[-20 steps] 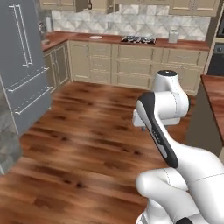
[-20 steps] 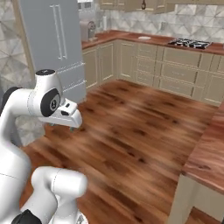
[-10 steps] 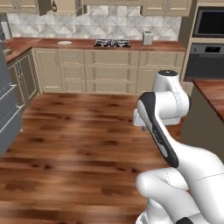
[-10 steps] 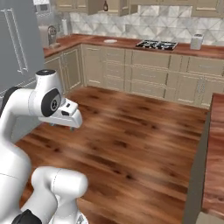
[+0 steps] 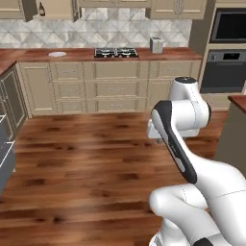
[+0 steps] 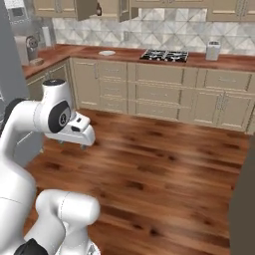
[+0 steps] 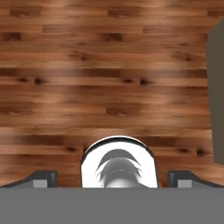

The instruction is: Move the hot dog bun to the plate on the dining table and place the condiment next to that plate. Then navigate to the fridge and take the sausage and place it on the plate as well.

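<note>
Your end effector (image 7: 112, 177) hangs open and empty over bare wood floor (image 7: 109, 78), arm folded close for driving. The fridge's grey edge (image 5: 4, 163) sits at far left; no bun, plate or bottle nearby.

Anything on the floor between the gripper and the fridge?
Nothing visible. Bare wood plank floor lies below the open, empty gripper and runs toward the tall silver-grey fridge at the right base view's left edge.
</note>
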